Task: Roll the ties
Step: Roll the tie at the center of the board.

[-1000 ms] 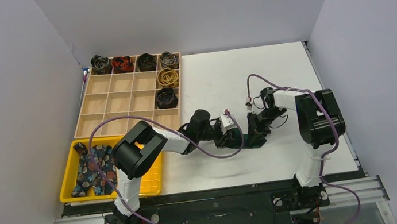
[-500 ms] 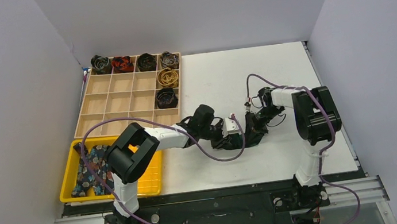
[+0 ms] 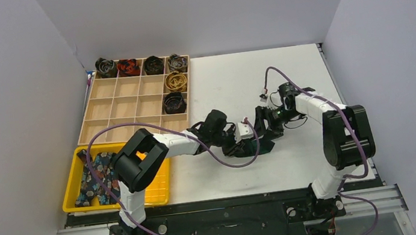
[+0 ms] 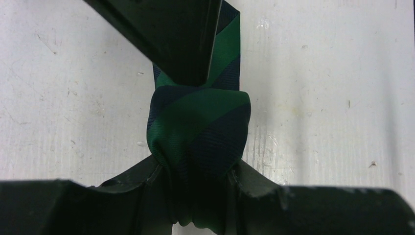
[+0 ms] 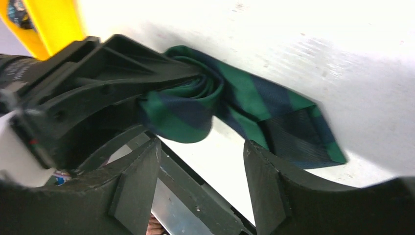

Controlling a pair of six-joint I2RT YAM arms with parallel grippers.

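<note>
A green-navy striped tie [image 4: 198,132] is wound into a coil, and its flat tail [image 5: 293,127] lies on the white table. My left gripper [image 4: 198,196] is shut on the coil [image 5: 183,105], one finger on each side of it. My right gripper [image 5: 200,181] stands open just right of the coil with only bare table between its fingers. Its right finger [image 5: 274,196] hangs over the tail's edge. In the top view both grippers, left [image 3: 245,143] and right [image 3: 264,125], meet at mid-table. Floral ties [image 3: 98,177] lie unrolled in the yellow tray [image 3: 163,187].
A wooden compartment box [image 3: 125,107] stands at the back left, with several rolled ties [image 3: 126,66] in its far row and right column. The yellow tray sits at the front left. Grey walls close in the left, back and right sides.
My right gripper has opened, let go of the striped tie and risen a little. The left gripper keeps its hold and has barely moved.
</note>
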